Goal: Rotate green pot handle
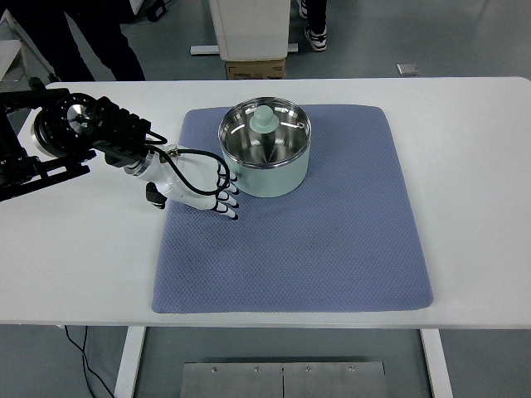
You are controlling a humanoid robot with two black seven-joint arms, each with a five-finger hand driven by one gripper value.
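A white counter (465, 166) carries a blue-grey quilted mat (332, 240) laid across its middle. Toward the far left part of the mat stands a pale green pot (265, 153) with a shiny steel inside. A pale green knob-shaped piece (264, 120) sits on the pot's clear glass lid near its middle. No side handle can be made out from this view.

The left arm (75, 137), black and jointed, reaches in from the left edge. Its white robot hand (192, 186) lies low over the mat's left edge, just beside the pot's near left wall. The fingers (226, 199), tipped in black, are loosely extended toward the pot and grip nothing; whether they touch the pot's wall cannot be told.

Beyond the counter's far edge, a cardboard box (255, 66) sits on the floor, and people's legs and shoes show at the top.
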